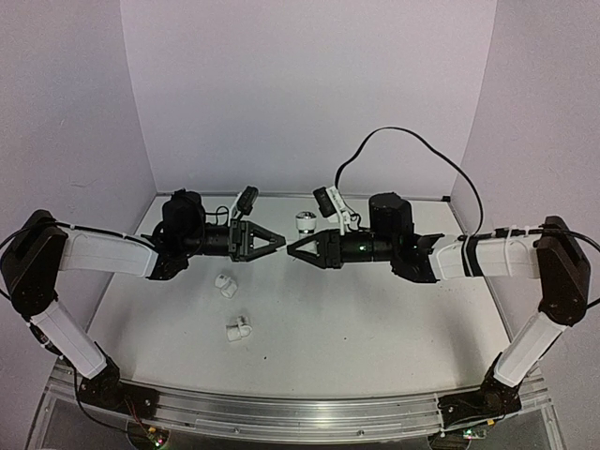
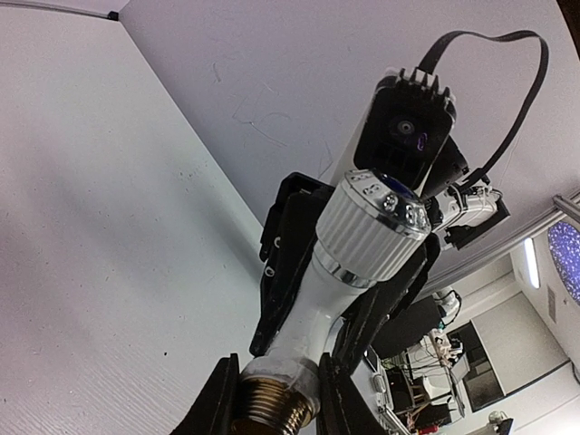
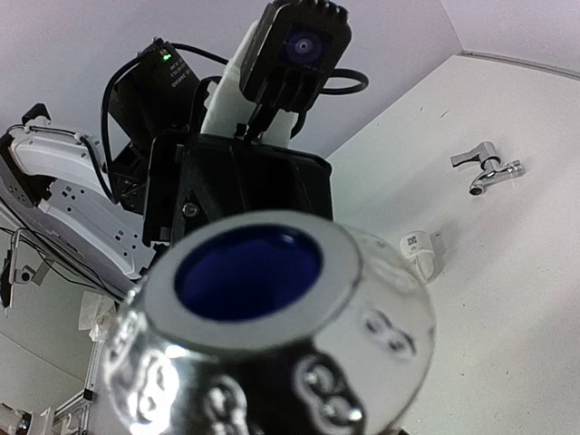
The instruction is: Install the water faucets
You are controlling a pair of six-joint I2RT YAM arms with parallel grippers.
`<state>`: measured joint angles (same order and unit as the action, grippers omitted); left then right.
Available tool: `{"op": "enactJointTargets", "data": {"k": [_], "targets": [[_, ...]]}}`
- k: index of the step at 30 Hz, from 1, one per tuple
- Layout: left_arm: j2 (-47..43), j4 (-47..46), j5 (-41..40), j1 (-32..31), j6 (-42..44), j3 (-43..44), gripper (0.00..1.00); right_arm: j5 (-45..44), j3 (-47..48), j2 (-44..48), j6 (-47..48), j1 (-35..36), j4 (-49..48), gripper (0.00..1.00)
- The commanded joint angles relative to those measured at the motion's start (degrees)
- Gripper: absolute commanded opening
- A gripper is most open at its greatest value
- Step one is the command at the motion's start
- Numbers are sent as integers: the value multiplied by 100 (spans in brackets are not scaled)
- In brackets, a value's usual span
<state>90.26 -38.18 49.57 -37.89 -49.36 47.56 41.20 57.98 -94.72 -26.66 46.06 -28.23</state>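
From above, the spot where my left gripper and my right gripper meet nose to nose over the white worktop is too small and dark to read, and the part between them barely shows. My right wrist view is filled at its lower left and middle by the blurred chrome tip of the white plastic faucet with a ribbed cap and a blue disc on its end, so my right fingers are hidden there altogether. My left wrist view cuts off at the faucet's brass threaded base, with only the ends of my left fingers in frame. It does show my left jaws closed on that brass end, one finger touching each side. My right jaws sit further up, black fingers pressed to either side of the white stem just under the cap. The faucet hangs in the air between both grippers, off the worktop. Below lie a small white pipe fitting near and left of the grippers and a second white fitting closer to the near edge. A small silver metal piece shows only in my right wrist view.
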Motion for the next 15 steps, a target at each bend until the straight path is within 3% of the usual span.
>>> {"op": "enactJointTargets", "data": {"k": [1, 2, 3, 6, 10, 15], "targets": [[-205, -428, -31, -8, -37, 14, 0, -253, -89, 177, 90, 31, -395, 17], [-206, -428, -23, -8, -38, -1, 0, -330, -118, 215, 91, 31, -401, 6], [-206, -431, -25, -8, -34, -7, 0, -397, -130, 232, 69, 33, -398, 2], [-186, -442, -21, -8, -33, -2, 0, -482, -146, 252, 40, 34, -412, 2], [-147, -439, 5, -10, -39, 17, 0, -551, -173, 291, -9, 33, -467, 40], [-164, -449, 15, -8, -40, -15, 0, -626, -152, 267, -84, 33, -522, 60]]}}
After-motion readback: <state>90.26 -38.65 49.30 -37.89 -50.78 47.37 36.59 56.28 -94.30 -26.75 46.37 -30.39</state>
